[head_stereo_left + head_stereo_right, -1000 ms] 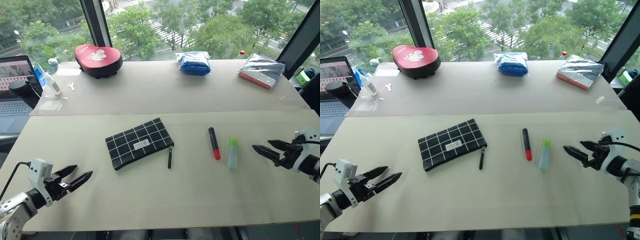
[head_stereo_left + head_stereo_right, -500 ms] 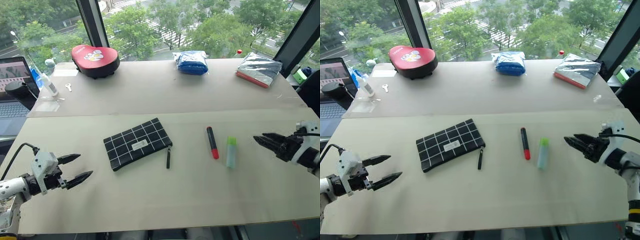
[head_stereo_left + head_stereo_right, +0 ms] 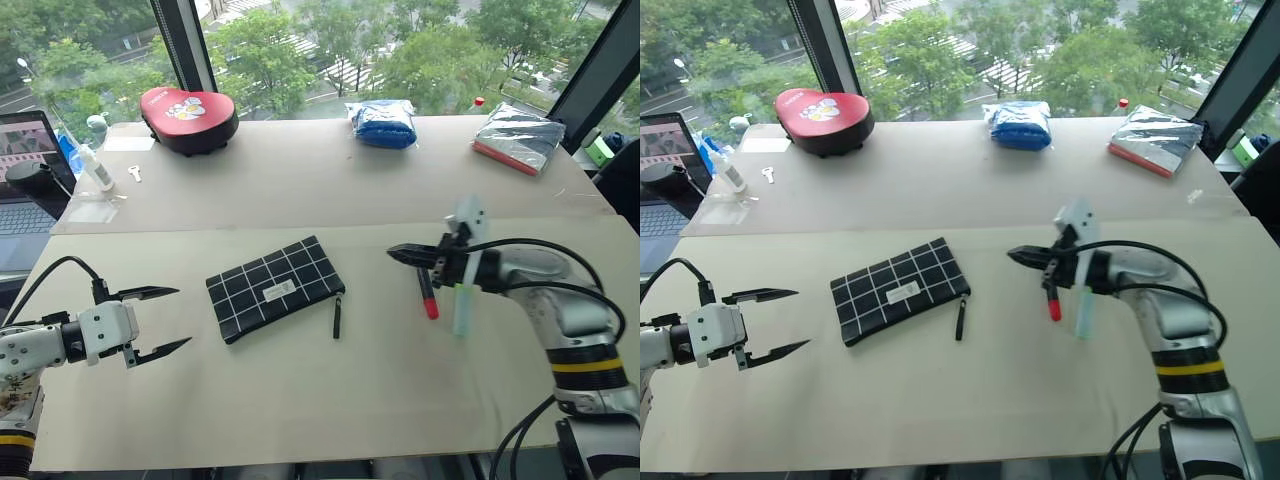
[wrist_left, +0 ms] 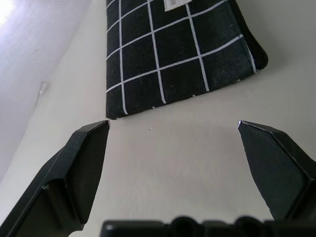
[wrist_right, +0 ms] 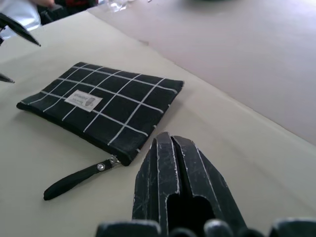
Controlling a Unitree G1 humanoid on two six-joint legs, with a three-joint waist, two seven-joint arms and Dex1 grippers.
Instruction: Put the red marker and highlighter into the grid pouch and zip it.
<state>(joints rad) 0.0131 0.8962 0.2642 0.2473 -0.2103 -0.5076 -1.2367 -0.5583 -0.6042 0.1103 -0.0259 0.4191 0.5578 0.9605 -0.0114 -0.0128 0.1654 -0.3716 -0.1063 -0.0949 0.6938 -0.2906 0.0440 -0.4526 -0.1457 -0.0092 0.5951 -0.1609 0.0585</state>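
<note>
1. The flat black fabric grid pouch (image 3: 277, 288) with thin white lines lies at the middle of the pale table (image 3: 300, 190), its black zipper strap (image 3: 338, 317) trailing off at five o'clock.
2. The slim red marker (image 3: 428, 297) with a red cap end lies at the pouch's three o'clock, and the stubby pale green highlighter (image 3: 461, 308) lies just beside it.
3. The right gripper (image 3: 392, 252) hangs above the marker's far end, its two black fingers pressed together on nothing.
4. The left gripper (image 3: 176, 319), at the pouch's eight o'clock, has its fingers spread wide and empty.
</note>
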